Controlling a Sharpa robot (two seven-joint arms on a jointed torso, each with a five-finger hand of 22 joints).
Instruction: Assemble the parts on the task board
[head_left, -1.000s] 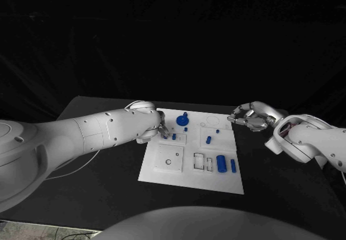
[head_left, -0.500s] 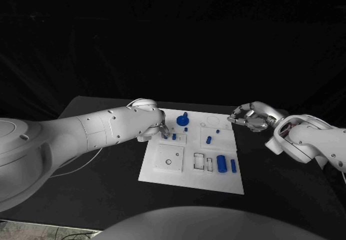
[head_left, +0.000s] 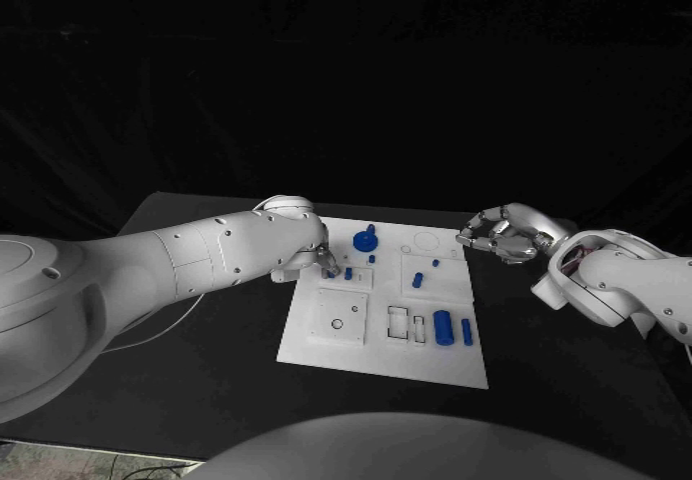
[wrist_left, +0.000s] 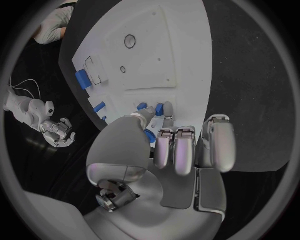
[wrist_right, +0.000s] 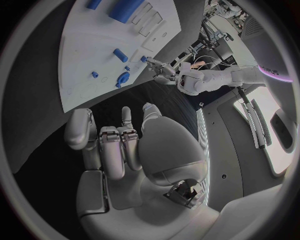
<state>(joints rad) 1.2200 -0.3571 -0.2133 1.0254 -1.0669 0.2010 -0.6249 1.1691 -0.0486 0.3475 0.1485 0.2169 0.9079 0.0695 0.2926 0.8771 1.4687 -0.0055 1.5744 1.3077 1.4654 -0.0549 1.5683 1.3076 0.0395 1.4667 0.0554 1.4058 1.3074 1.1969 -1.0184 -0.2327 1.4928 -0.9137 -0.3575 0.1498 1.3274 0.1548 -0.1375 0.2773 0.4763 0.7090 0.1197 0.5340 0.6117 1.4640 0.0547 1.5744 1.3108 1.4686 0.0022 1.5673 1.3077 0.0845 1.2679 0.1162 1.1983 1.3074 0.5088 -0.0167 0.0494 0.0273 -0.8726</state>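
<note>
Head view: the task board (head_left: 335, 345), a flat matt white plate with shallow rectangular recesses, lies in the middle of the black table (head_left: 188, 350), which shows a wide bare margin around the plate. On the board stand small glossy blue parts: a round gear-like piece (head_left: 364, 240) near the far edge, a short peg (head_left: 417, 280) right of centre, a thick cylinder (head_left: 443, 327) and a thinner pin (head_left: 467, 332) side by side near the right edge. The left hand (head_left: 312, 257), silver metal on a smooth white arm, sits over the board's far left corner with its fingertips down at a small blue peg (head_left: 348, 273). The right hand (head_left: 500, 235) hovers off the board's far right corner, above the bare table, fingers curled in around nothing.

Left wrist view: the left hand (wrist_left: 169, 145) has its brushed-metal fingers close together, the tips meeting around the small blue peg (wrist_left: 160, 109) on the white board (wrist_left: 181, 40); whether they actually clamp it or merely touch it, I cannot tell. Another blue piece (wrist_left: 143, 106) lies just beside it. The thick cylinder (wrist_left: 82, 79) sits by slotted recesses near the board's edge. The right hand (wrist_left: 58, 131) shows well apart, over dark table.

Right wrist view: the right hand (wrist_right: 115, 145) is curled, its fingers folded toward the palm and holding nothing, above black table just beside the board's (wrist_right: 94, 45) curved-looking edge. The gear-like piece (wrist_right: 123, 77) and short peg (wrist_right: 120, 55) stand on the plate; the left hand (wrist_right: 161, 70) reaches onto the board's opposite edge.
</note>
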